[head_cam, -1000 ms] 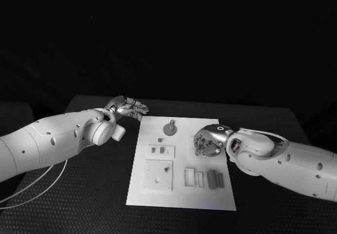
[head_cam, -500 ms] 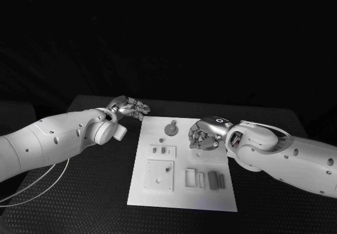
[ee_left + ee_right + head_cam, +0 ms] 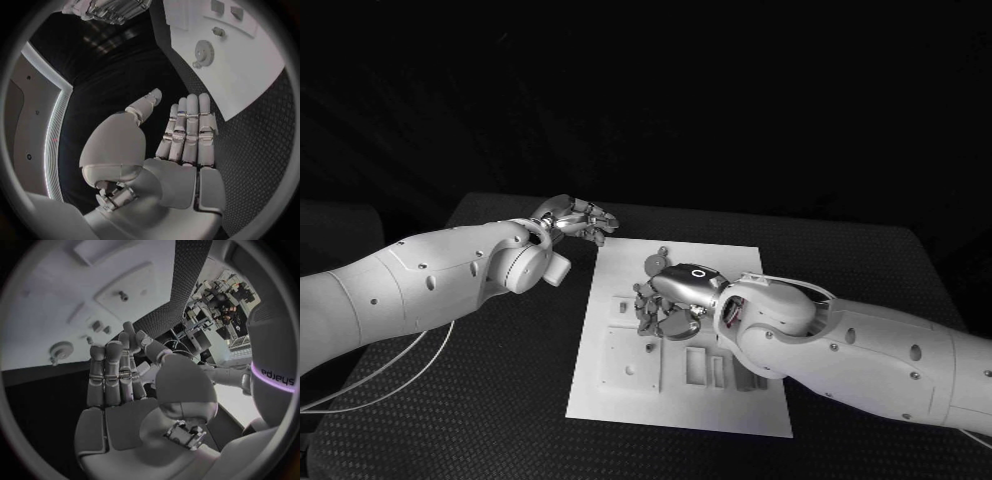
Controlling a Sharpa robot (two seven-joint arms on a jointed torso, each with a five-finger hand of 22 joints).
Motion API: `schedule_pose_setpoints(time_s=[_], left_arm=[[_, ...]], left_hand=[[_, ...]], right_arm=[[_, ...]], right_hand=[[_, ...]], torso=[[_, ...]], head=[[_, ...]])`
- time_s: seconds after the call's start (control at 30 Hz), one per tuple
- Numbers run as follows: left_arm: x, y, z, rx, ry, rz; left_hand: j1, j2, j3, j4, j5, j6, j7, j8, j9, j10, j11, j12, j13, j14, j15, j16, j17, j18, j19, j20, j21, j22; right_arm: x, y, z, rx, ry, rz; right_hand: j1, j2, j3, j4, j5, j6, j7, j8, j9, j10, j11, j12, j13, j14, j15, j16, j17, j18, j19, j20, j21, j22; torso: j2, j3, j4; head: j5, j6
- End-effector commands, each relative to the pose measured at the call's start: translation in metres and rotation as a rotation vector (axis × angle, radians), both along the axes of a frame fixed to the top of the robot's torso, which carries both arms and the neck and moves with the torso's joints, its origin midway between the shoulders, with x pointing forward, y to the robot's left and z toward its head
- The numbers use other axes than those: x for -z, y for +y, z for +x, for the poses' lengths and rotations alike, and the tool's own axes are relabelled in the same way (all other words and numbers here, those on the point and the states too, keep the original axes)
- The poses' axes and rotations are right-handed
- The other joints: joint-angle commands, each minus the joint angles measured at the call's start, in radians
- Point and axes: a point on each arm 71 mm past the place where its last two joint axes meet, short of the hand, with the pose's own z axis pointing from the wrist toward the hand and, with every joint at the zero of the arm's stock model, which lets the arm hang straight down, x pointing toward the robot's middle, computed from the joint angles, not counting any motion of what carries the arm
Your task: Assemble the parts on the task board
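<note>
While beneath right hand [image 3: 664,305], task board [image 3: 733,400].

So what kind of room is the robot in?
Probably a robot lab or test bench: a black textured table holds a flat white task board with small grey parts, and cluttered equipment racks stand behind.

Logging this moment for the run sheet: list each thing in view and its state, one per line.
Left hand: open, fingers straight, holding nothing, off the board's far left corner.
Right hand: partly closed, probably holding a small part, over the board's middle.
Task board: flat on the table.
Round gear part: lying flat on the board.
</note>
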Motion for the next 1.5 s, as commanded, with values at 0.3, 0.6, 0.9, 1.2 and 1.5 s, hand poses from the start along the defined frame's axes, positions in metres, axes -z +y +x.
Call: schedule_pose_setpoints(time_s=[0.3,0.6,0.9,1.2,1.5], left_arm=[[-0.002,-0.005,0.000,0.021,-0.005,-0.013],[-0.002,-0.007,0.000,0.026,-0.004,-0.014],[-0.002,-0.007,0.000,0.026,-0.003,-0.015],[-0.002,-0.006,0.000,0.025,-0.003,-0.014],[-0.002,-0.006,-0.001,0.025,-0.002,-0.014]], left_hand=[[-0.007,0.004,0.000,0.006,-0.004,-0.005,-0.001,0.005,-0.001,-0.005,-0.001,-0.002,0.000,-0.001,0.007,-0.007,0.002,0.011,0.002,0.007,-0.007,0.001],[-0.007,0.004,0.000,0.006,-0.004,-0.005,-0.001,0.005,-0.001,-0.005,-0.001,-0.002,0.000,-0.001,0.007,-0.007,0.003,0.011,0.002,0.007,-0.007,0.001],[-0.007,0.003,-0.001,0.006,-0.004,-0.006,-0.001,0.005,-0.002,-0.006,-0.001,-0.002,0.000,-0.001,0.007,-0.008,0.003,0.011,0.002,0.007,-0.008,0.002],[-0.008,0.003,-0.001,0.007,-0.004,-0.006,0.000,0.005,-0.002,-0.006,-0.001,-0.002,0.000,-0.001,0.007,-0.008,0.004,0.010,0.002,0.007,-0.008,0.002],[-0.008,0.003,-0.002,0.007,-0.004,-0.007,0.000,0.005,-0.002,-0.006,0.000,-0.002,0.000,-0.001,0.007,-0.009,0.005,0.010,0.002,0.007,-0.009,0.002]], right_arm=[[0.026,0.027,-0.021,-0.095,0.006,-0.020],[0.041,0.034,-0.028,-0.111,0.032,-0.035],[0.047,0.033,-0.026,-0.107,0.029,-0.064],[0.056,0.030,-0.023,-0.099,0.034,-0.092],[0.059,0.027,-0.022,-0.094,0.041,-0.108]], right_hand=[[0.008,0.004,-0.003,-0.004,0.005,0.006,-0.001,0.001,0.008,0.006,0.001,0.004,0.002,0.004,0.000,0.005,0.001,0.044,0.007,0.001,0.003,0.001],[0.009,0.004,-0.004,-0.004,0.005,0.006,-0.001,0.001,0.008,0.006,0.001,0.003,0.003,0.005,0.000,0.005,0.002,0.044,0.007,0.000,0.003,0.002],[0.009,0.004,-0.005,-0.004,0.005,0.006,-0.001,0.000,0.008,0.006,0.001,0.003,0.003,0.005,0.000,0.004,0.002,0.044,0.006,0.000,0.004,0.002],[0.010,0.005,-0.005,-0.004,0.005,0.005,-0.001,0.000,0.008,0.005,0.001,0.003,0.004,0.005,0.000,0.004,0.002,0.044,0.006,0.000,0.004,0.002],[0.009,0.005,-0.006,-0.004,0.005,0.005,-0.001,0.000,0.009,0.005,0.001,0.003,0.005,0.005,0.000,0.004,0.003,0.044,0.006,0.000,0.004,0.002]], torso=[[0.001,-0.0015,-0.0005],[0.001,0.0000,-0.0001],[0.001,0.0007,-0.0003],[0.001,0.0007,-0.0007],[0.000,0.0000,-0.0007]], head=[[0.015,-0.006],[0.018,-0.011],[0.020,-0.017],[0.020,-0.023],[0.020,-0.027]])
